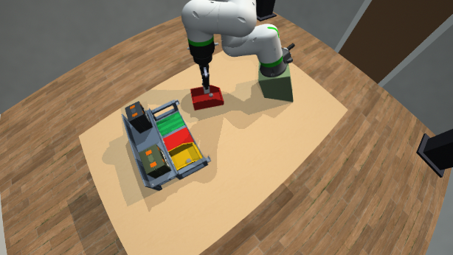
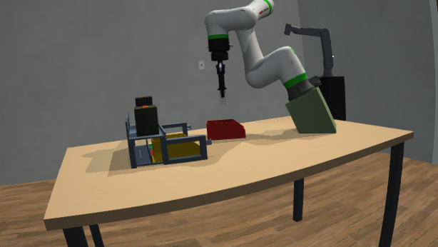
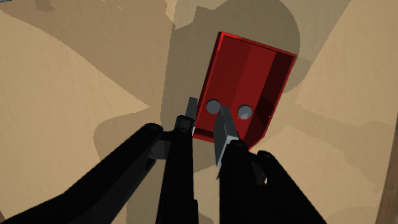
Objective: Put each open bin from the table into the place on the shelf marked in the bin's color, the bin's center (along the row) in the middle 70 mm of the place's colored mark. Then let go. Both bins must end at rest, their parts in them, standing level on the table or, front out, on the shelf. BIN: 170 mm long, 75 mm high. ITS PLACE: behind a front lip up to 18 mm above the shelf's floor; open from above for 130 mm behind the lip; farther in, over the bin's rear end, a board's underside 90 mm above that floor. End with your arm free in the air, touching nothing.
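Note:
The red bin (image 1: 207,104) (image 2: 225,129) (image 3: 239,70) stands level on the table. Two round grey parts lie in it in the wrist view. My gripper (image 1: 206,89) (image 2: 222,101) (image 3: 205,114) points down above the bin, clear of it in the exterior view. Its fingers are a little apart, with nothing between them. In the wrist view they overlap one end of the bin. The yellow bin (image 1: 181,156) (image 2: 182,145) sits in the end place of the shelf (image 1: 143,138) (image 2: 164,150), a grey part in it. The red mark (image 1: 178,138) beside it is uncovered.
The green mark (image 1: 170,124) is uncovered, at the row's other end. A black case (image 1: 139,116) (image 2: 143,101) and an olive case (image 1: 154,162) (image 2: 146,121) stand on the shelf's upper board. Side frames bound the row. The arm's green pedestal (image 1: 277,88) (image 2: 314,116) is beyond the red bin.

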{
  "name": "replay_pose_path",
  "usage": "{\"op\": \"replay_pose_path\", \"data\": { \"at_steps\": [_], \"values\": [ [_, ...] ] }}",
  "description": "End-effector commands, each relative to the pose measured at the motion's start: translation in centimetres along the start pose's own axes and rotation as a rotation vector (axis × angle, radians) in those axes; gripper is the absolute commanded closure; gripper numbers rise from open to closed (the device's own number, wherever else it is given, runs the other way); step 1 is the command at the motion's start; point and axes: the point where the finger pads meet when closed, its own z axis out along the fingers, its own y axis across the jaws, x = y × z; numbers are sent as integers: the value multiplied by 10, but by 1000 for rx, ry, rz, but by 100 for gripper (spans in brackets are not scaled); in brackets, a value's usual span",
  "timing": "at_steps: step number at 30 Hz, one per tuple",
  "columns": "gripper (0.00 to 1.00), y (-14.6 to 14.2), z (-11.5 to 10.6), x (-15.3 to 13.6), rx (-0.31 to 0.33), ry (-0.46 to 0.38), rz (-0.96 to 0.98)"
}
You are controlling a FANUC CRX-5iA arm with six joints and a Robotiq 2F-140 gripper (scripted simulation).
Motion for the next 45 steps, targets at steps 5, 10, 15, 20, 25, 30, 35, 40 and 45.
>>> {"op": "replay_pose_path", "data": {
  "at_steps": [5,10,15,20,25,30,35,40,45],
  "values": [
    [85,0,0,0,0,0,0],
    [85,0,2,0,0,0,0],
    [85,0,6,0,0,0,0],
    [85,0,13,0,0,0,0],
    [85,0,18,0,0,0,0],
    [85,0,28,0,0,0,0],
    [85,0,39,0,0,0,0],
    [85,0,45,1,0,0,0],
    [85,0,54,1,0,0,0]
  ]
}}
